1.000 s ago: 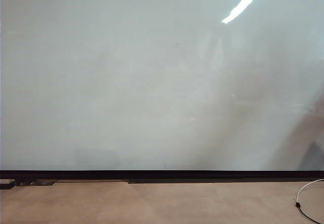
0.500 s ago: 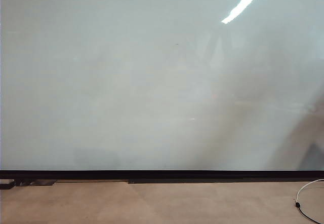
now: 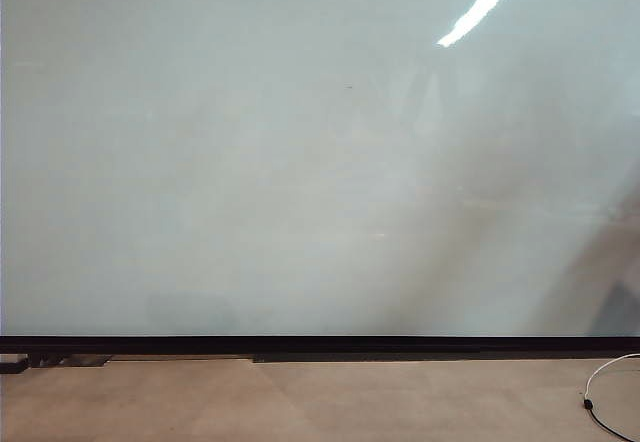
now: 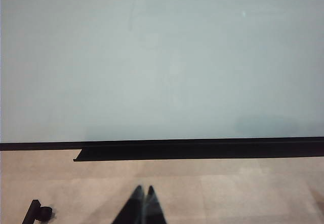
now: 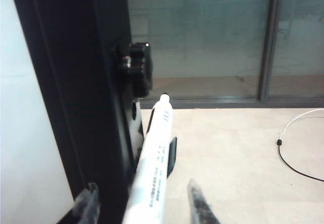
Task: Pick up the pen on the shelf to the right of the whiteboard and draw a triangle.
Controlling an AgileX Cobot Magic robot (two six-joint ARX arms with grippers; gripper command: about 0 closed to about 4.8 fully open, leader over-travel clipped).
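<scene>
The whiteboard [image 3: 300, 162] fills the exterior view, glossy and pale, with a black strip [image 3: 320, 344] along its foot; no triangle is in view on it. Neither gripper shows in that view. In the right wrist view the white pen [image 5: 154, 163] lies flat beside the board's black side frame [image 5: 76, 82], on a small black shelf bracket [image 5: 172, 155]. My right gripper [image 5: 142, 193] is open, one finger on each side of the pen with a gap to each. My left gripper [image 4: 144, 189] is shut and empty, hanging over the floor in front of the whiteboard [image 4: 162, 57].
A black clamp knob [image 5: 137, 69] juts from the frame just beyond the pen. A white cable [image 5: 298, 148] lies on the beige floor, also seen as a cable [image 3: 605, 392] in the exterior view. A glass wall [image 5: 202, 31] stands behind. A small black caster [image 4: 40, 213] sits near the left gripper.
</scene>
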